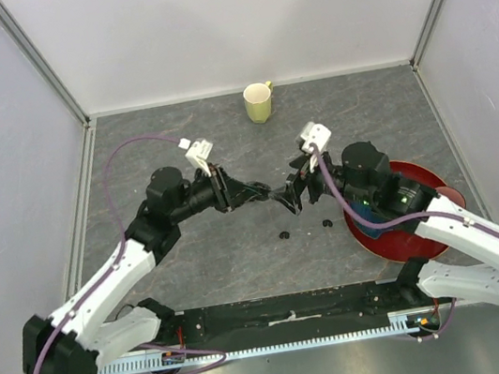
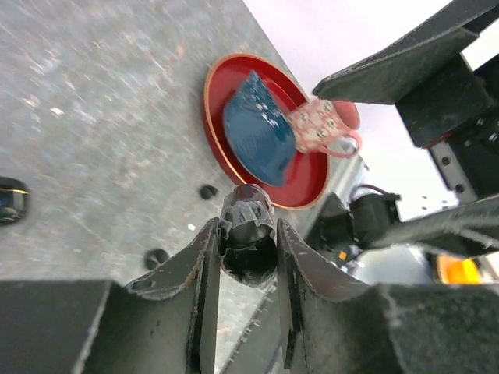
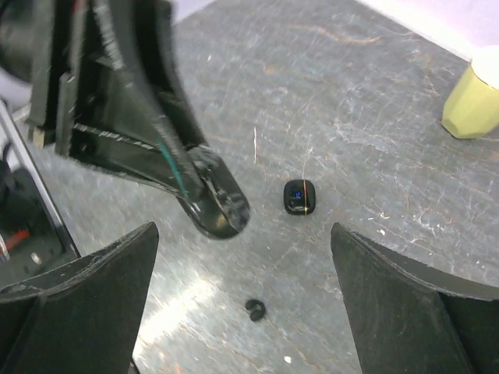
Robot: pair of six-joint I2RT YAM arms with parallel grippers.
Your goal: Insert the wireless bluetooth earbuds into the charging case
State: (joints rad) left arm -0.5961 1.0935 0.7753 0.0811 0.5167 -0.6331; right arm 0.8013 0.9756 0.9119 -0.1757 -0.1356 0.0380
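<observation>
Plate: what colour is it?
The plate is red, with a thin golden rim. It shows best in the left wrist view.

Bright even light, blurred near edges

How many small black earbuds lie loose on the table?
2. One earbud lies near the table's middle, the other earbud nearer the red plate. More may be hidden.

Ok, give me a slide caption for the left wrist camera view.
Left pincer shut on a glossy black object, two loose earbuds and a red plate on the table beyond.
</observation>
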